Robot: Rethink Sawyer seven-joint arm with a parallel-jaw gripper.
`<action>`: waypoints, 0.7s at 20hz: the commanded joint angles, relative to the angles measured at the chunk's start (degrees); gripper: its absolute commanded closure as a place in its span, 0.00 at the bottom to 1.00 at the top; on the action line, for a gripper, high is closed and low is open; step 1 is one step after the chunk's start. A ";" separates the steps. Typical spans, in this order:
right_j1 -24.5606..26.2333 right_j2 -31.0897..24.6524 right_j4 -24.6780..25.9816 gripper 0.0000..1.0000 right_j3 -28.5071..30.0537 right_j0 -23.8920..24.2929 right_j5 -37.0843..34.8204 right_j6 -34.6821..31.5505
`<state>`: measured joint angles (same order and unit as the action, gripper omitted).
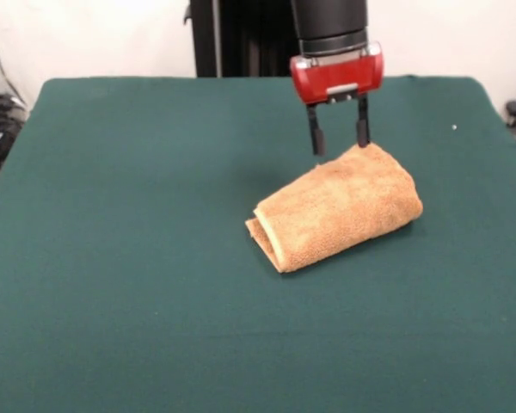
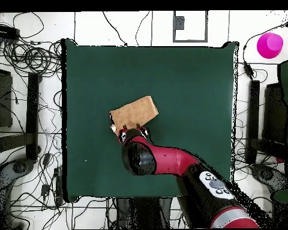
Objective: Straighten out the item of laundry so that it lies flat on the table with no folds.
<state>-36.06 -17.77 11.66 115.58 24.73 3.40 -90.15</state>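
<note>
The golden-tan towel [image 1: 335, 208] lies folded over into a thick, slanting bundle right of the green table's [image 1: 120, 258] middle, with its layered open end towards the near left. In the overhead view the towel [image 2: 133, 112] shows as a slanted rectangle on the table [image 2: 188, 84]. My gripper [image 1: 339, 138] hangs upright over the towel's far edge, its fingers apart with nothing between them and their tips just at the cloth. From overhead the gripper [image 2: 131, 129] sits at the towel's edge nearest the robot's base. No label is visible.
A small white speck [image 1: 454, 127] lies on the felt at the far right. A pink round object [image 2: 270, 45] stands off the table at a corner. Cables and stands [image 2: 26, 60] surround the table's sides.
</note>
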 commanded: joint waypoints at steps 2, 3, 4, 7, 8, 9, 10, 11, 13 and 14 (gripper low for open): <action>-1.60 -0.87 0.98 0.00 -5.34 0.44 1.50 -7.54; -1.79 -0.71 0.98 0.00 -5.33 0.31 1.77 -7.73; -1.97 -0.55 0.98 0.00 -5.31 0.19 2.04 -7.93; -0.45 -1.11 1.88 0.00 -6.45 0.30 3.29 -7.48; 0.08 -1.32 2.01 0.00 -6.77 0.31 3.45 -7.40; 1.15 -1.60 2.13 0.00 -7.15 0.21 3.92 -7.44; 2.28 -2.15 2.36 0.00 -7.61 0.35 4.09 -7.30; 3.41 -2.71 2.59 0.00 -8.08 0.50 4.26 -7.16; 5.67 -4.13 3.20 0.00 -8.98 1.06 4.22 -6.75; 6.19 -4.37 3.36 0.00 -9.29 1.07 4.13 -6.73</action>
<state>-35.13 -17.72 12.37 111.46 26.34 4.74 -90.15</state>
